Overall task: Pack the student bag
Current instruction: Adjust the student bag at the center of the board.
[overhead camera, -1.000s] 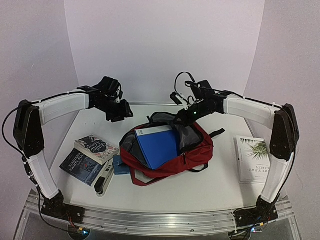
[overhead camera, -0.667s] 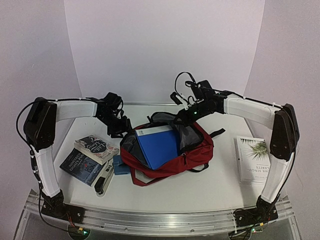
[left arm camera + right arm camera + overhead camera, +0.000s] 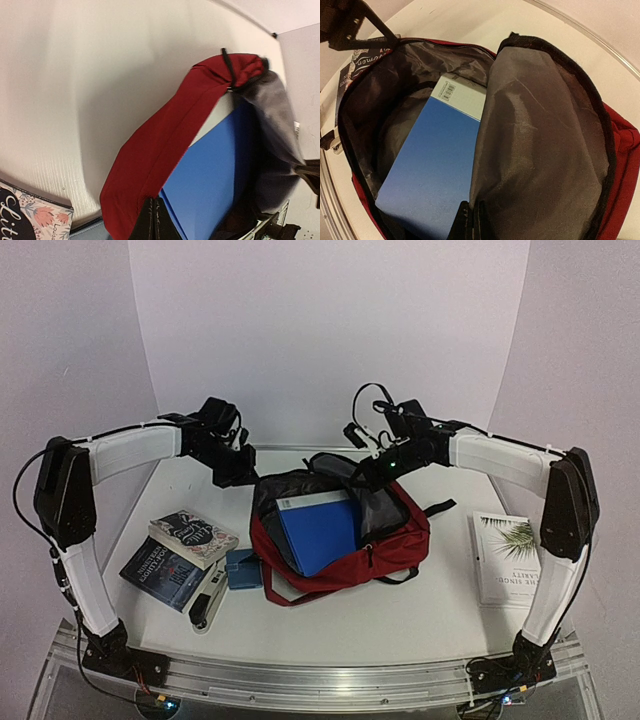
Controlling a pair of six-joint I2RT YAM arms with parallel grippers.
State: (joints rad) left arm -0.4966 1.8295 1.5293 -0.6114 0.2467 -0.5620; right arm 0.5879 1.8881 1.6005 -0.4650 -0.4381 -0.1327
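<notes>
Holding: student bag mouth spread for loading.
Left claw: clenched on the bag's rim.
Right claw: clenched on its grey flap.

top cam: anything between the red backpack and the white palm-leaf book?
Bare tabletop between the backpack and the white book; only the bag's own black strap trails nearby. Top external view.

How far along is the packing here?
Not finished: the blue book sits inside the open bag. In hand: left tool and right tool, both shut, pinch its fabric. Left: two books and the white book lie outside.
</notes>
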